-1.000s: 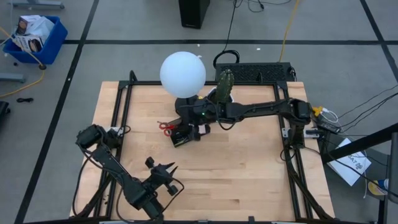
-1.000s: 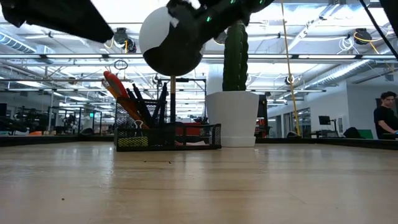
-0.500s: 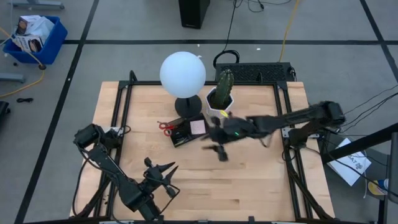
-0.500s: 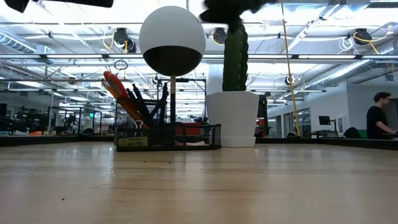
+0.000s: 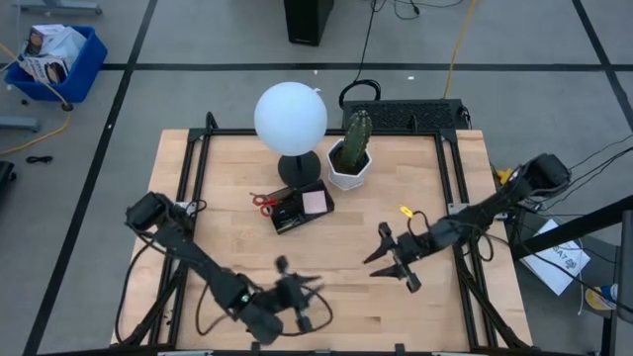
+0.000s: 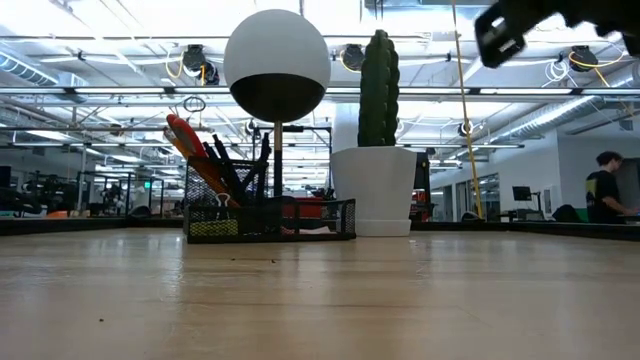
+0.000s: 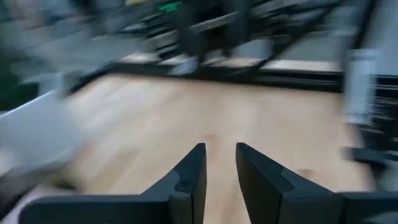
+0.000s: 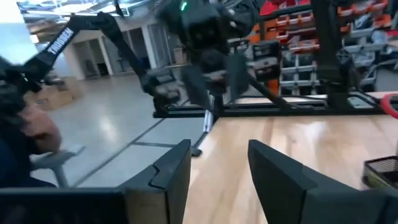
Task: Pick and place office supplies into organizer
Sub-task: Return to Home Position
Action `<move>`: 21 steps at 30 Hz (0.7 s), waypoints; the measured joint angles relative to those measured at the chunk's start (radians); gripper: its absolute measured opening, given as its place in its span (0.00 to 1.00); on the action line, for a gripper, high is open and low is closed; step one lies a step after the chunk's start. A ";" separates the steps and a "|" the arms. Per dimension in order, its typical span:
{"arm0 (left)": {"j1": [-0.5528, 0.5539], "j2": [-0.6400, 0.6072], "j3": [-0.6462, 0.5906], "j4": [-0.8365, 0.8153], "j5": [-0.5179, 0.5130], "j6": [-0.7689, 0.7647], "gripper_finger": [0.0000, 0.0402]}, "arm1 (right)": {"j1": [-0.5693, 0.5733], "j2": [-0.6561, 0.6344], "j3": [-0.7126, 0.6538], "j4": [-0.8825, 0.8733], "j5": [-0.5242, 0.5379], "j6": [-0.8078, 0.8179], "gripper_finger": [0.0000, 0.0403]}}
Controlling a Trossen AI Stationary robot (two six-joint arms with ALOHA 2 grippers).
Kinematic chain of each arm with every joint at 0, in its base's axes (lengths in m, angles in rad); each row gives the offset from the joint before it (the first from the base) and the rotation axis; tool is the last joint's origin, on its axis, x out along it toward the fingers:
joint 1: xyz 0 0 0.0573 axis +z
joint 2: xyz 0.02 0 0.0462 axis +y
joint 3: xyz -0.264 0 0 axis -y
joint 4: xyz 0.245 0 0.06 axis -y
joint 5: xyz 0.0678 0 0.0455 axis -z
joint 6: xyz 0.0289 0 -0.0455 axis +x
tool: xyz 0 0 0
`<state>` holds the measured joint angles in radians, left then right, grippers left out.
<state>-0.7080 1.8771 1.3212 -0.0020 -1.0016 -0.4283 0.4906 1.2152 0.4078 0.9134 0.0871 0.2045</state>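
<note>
The black organizer [image 5: 293, 212] stands on the table in front of the lamp base. It holds a pink sticky-note pad [image 5: 315, 201], red-handled scissors [image 5: 263, 201] and dark pens [image 6: 232, 165] that lean out of it. My right gripper [image 5: 379, 259] hangs open above the bare table, to the right of the organizer and nearer the front, with nothing between its fingers [image 8: 176, 167]. My left gripper [image 5: 302, 297] is blurred above the table near the front edge. In the left wrist view its fingers [image 7: 193, 171] stand a small gap apart with nothing between them.
The lamp with its white globe [image 5: 291, 117] and the cactus in a white pot [image 5: 350, 163] stand just behind the organizer. Bare wood lies between the organizer and the front edge. A black frame rail [image 5: 457, 213] runs along the table's right side. A person [image 8: 22, 134] shows beyond the table.
My right gripper has drawn away from the organizer toward the table's right and near edges, rising a little and tipping up toward level. The pink pad it covered now shows in the organizer. My left gripper has swung along the near edge toward the right and turned.
</note>
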 joint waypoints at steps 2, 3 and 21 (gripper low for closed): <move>0.023 0.000 -0.029 0.192 0.141 0.172 0.23 | 0.026 0.000 -0.035 0.042 0.022 -0.022 0.37; 0.035 0.000 -0.049 0.275 0.220 0.246 0.23 | 0.033 0.000 -0.048 0.057 0.020 -0.028 0.37; 0.320 -0.012 -0.521 0.918 0.588 0.345 0.23 | 0.178 -0.058 -0.127 0.000 0.527 -0.222 0.39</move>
<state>-0.3879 1.8651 0.8001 0.9164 -0.4138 -0.0829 0.6682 1.1569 0.2804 0.9133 0.6137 -0.0179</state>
